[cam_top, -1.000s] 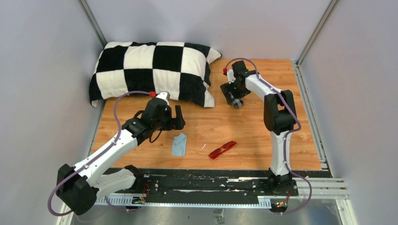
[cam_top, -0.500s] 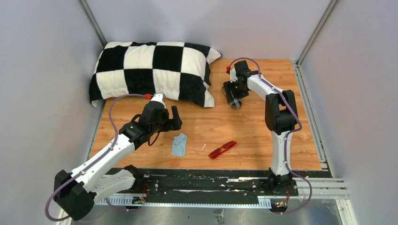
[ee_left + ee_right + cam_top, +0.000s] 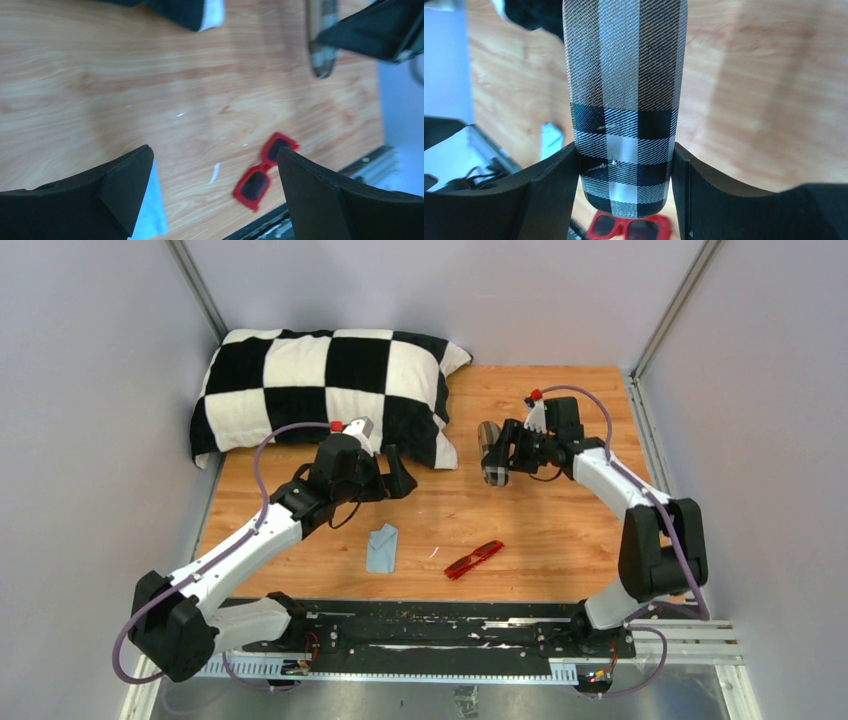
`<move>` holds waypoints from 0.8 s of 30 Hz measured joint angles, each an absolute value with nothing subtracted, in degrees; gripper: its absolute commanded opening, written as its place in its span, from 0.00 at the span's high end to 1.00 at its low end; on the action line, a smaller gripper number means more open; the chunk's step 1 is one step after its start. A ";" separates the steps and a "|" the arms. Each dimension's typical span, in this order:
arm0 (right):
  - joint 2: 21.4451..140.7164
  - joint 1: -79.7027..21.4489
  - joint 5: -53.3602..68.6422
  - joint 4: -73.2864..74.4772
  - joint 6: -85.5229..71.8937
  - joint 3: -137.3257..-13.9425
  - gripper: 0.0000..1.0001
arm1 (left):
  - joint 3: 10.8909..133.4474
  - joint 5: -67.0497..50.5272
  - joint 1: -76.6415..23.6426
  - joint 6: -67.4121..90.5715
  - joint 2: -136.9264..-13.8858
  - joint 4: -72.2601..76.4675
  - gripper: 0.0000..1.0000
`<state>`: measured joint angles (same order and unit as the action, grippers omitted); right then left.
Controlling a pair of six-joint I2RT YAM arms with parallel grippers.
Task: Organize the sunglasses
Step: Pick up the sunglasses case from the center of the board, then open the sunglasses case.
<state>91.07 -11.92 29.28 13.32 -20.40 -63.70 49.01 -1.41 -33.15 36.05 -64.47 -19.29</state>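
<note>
The red sunglasses point(image 3: 474, 559) with dark lenses lie on the wooden table near its front edge; they also show in the left wrist view point(image 3: 263, 170) and at the bottom of the right wrist view point(image 3: 628, 226). My right gripper point(image 3: 497, 452) is shut on the grey plaid case point(image 3: 489, 451) and holds it above the table, back of centre; the case fills the gap between its fingers point(image 3: 623, 100). My left gripper point(image 3: 398, 480) is open and empty, hovering left of centre, behind the cloth and well apart from the sunglasses.
A light blue cloth point(image 3: 381, 547) lies on the table left of the sunglasses. A black-and-white checked pillow point(image 3: 320, 390) fills the back left corner. Grey walls close in the table on three sides; a black rail point(image 3: 440, 635) runs along the front.
My right arm has risen and turned, lifting the plaid case. My left gripper has moved back and to the right, toward the pillow's front edge.
</note>
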 measured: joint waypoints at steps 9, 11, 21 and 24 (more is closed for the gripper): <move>75.96 -11.88 42.74 0.23 -35.99 -48.36 0.56 | 47.13 -22.68 -31.94 44.71 -68.53 7.27 0.00; 73.41 -11.88 45.28 -1.91 -38.22 -47.03 0.55 | 47.07 -26.28 -31.88 47.00 -70.06 12.53 0.00; 70.24 -11.86 56.66 -17.28 -52.42 -42.33 0.55 | 46.09 -39.24 -30.55 64.77 -83.88 44.45 0.07; 70.24 -11.86 58.43 -20.01 -54.98 -42.22 0.55 | 45.23 -41.06 -30.15 74.11 -90.19 59.20 0.07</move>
